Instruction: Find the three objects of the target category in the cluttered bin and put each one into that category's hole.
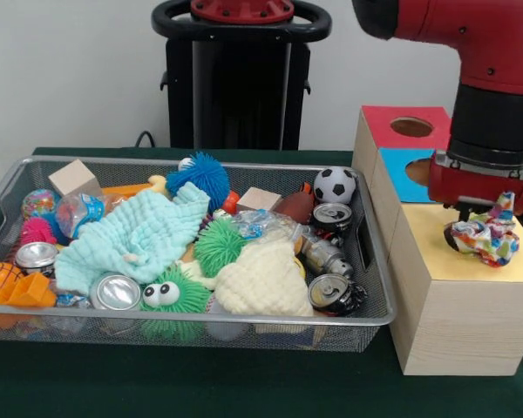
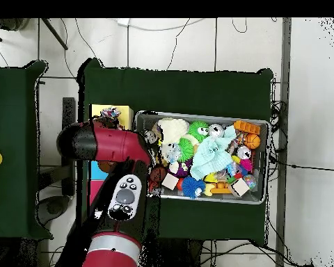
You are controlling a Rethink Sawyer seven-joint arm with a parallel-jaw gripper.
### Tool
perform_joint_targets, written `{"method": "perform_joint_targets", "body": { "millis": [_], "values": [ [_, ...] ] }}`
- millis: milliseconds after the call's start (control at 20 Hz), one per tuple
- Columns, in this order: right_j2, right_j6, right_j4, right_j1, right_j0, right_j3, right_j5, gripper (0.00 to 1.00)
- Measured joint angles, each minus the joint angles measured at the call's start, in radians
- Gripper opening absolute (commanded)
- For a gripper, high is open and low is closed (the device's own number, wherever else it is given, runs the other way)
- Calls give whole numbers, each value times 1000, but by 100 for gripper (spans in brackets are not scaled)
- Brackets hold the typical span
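Red and black, the Sawyer arm reaches down in the front view so that its gripper [image 1: 478,212] meets a crumpled multicoloured wrapper [image 1: 485,235] lying on the yellow-topped section of the wooden sorting box [image 1: 453,322], though whether the fingers are spread or closed on the wrapper cannot be told; beside the box, the wire mesh bin [image 1: 375,315] holds a pale blue cloth [image 1: 135,239], dented drink cans [image 1: 336,293], spiky rubber balls [image 1: 218,246] and a small soccer ball [image 1: 335,185]. From overhead, the arm [image 2: 110,142] crosses over the box, the wrapper [image 2: 110,113] shows on its yellow top [image 2: 122,115], and the cluttered bin [image 2: 261,125] sits just beside it on the green table [image 2: 197,87].
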Motion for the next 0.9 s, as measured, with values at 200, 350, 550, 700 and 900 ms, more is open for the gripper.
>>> {"method": "perform_joint_targets", "body": {
  "millis": [200,350,550,700,900],
  "values": [
    [39,0,-24,-7,-42,0,16,0],
    [66,0,-47,-11,-63,0,16,0],
    [90,0,-71,-13,-74,0,16,0],
    [105,0,-88,-14,-76,0,16,0],
    [115,0,-110,-17,-74,1,16,0]
  ]
}}
